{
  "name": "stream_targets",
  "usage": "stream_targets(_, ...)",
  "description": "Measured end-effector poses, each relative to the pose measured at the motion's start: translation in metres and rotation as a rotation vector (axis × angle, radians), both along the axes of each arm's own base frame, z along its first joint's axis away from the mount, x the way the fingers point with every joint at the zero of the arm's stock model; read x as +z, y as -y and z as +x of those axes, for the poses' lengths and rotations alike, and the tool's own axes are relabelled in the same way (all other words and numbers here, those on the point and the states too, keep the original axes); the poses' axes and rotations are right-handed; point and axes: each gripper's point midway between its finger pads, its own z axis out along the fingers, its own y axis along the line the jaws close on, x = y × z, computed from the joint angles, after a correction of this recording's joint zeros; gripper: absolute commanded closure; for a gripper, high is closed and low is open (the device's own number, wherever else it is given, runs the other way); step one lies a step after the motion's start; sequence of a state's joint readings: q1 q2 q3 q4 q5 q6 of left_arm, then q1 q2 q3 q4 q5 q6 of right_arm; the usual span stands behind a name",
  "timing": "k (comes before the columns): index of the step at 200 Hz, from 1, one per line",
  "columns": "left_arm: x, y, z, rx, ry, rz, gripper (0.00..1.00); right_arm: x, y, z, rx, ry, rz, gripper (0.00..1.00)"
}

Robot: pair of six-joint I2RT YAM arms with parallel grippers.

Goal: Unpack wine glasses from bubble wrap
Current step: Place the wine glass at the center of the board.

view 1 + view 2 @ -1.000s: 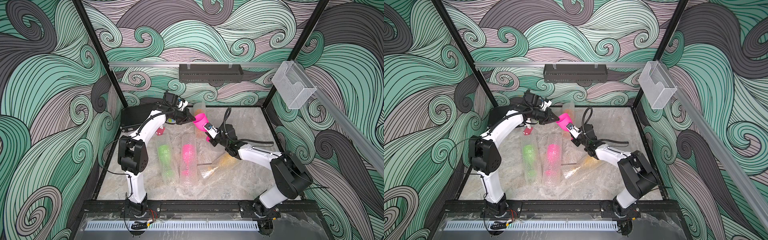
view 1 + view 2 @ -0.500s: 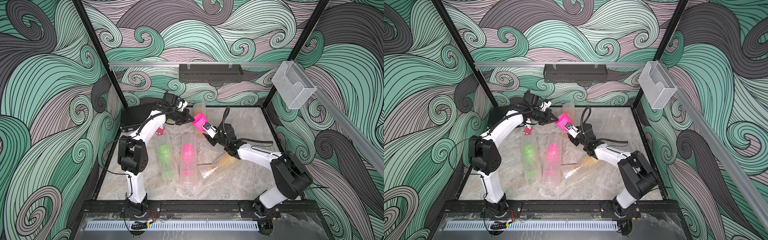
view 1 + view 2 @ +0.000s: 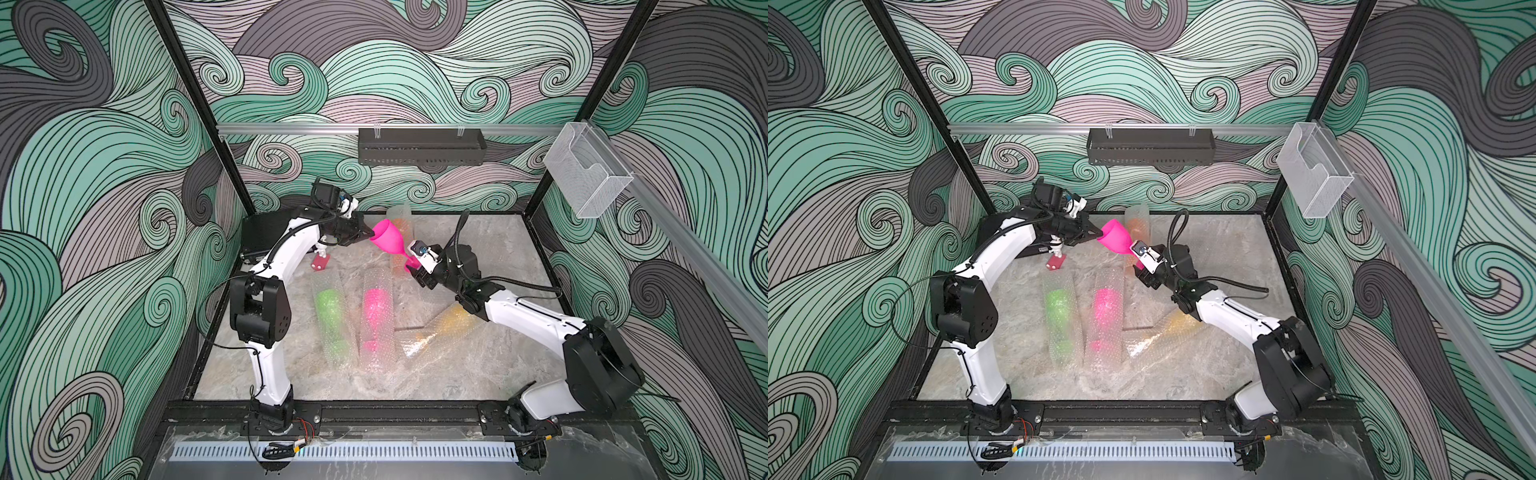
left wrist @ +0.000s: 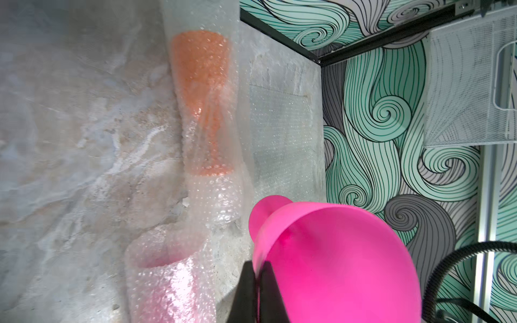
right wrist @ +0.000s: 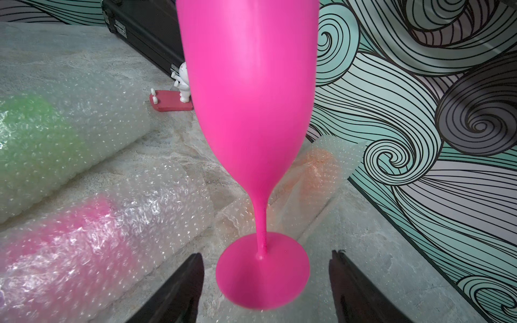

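An unwrapped hot pink wine glass (image 3: 387, 241) (image 3: 1116, 239) hangs tilted above the back of the table. My left gripper (image 3: 368, 237) (image 4: 258, 264) is shut on its rim. My right gripper (image 3: 412, 271) (image 5: 267, 254) is open, with its fingers (image 5: 184, 282) apart on either side of the glass's round foot, not touching it. Bubble wrap tubes lie on the table holding a lime green glass (image 3: 330, 307), a pink glass (image 3: 376, 311), a yellow glass (image 3: 449, 324) and an orange glass (image 3: 400, 222) (image 4: 201, 98). A flat bubble wrap sheet (image 4: 279, 125) lies beside the orange one.
A black case (image 3: 266, 232) sits at the back left, with a white rabbit figure on a red base (image 3: 320, 261) in front of it. A black shelf (image 3: 419, 147) hangs on the back wall and a white wire-mesh basket on the right wall.
My right gripper has opened and let go of the pink glass's stem. The left gripper keeps its hold on the rim, and the glass has shifted slightly to the left.
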State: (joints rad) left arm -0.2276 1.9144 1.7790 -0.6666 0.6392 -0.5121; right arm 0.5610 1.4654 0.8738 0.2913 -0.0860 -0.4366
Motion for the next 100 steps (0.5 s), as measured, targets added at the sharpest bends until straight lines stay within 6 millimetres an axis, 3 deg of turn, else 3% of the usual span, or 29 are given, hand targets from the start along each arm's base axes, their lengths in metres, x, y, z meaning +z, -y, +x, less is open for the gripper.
stream_targets(43, 0.000, -0.039, 0.020, 0.114, 0.064, 0.139, 1.00, 0.012, 0.010, 0.005, -0.058, -0.048, 0.068, 0.25)
stream_targets(83, 0.035, -0.063, 0.048, 0.206, 0.198, 0.261, 1.00, 0.024, 0.015, 0.011, -0.122, -0.127, 0.154, 0.25)
stream_targets(100, 0.039, -0.071, 0.059, 0.239, 0.231, 0.306, 1.00, 0.024, 0.015, 0.011, -0.142, -0.165, 0.185, 0.26)
